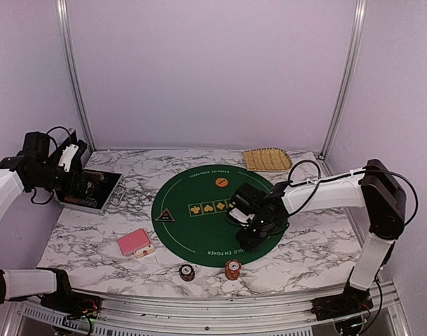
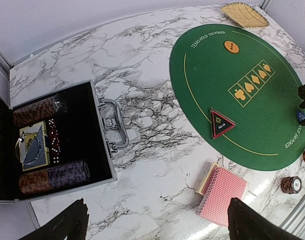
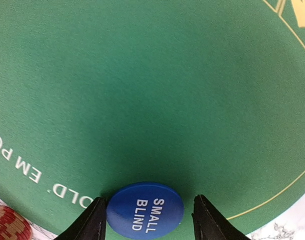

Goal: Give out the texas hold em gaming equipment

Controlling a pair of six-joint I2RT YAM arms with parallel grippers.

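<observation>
Blue SMALL BLIND button (image 3: 145, 216) lay on the green felt mat (image 3: 152, 100) near its edge, between my right gripper's (image 3: 149, 201) parted fingers, not yet clamped. My left gripper (image 2: 157, 202) hung wide open over the marble table (image 2: 142, 65).

We are holding our left arm (image 1: 5, 187) raised and folded back at the left side, the left hand (image 1: 70, 157) tilting downward with its jaws spread wide. Our right arm (image 1: 325, 192) is bending inward, the right hand (image 1: 250, 235) pointing down, its fingers (image 3: 92, 223) standing moderately apart.
</observation>
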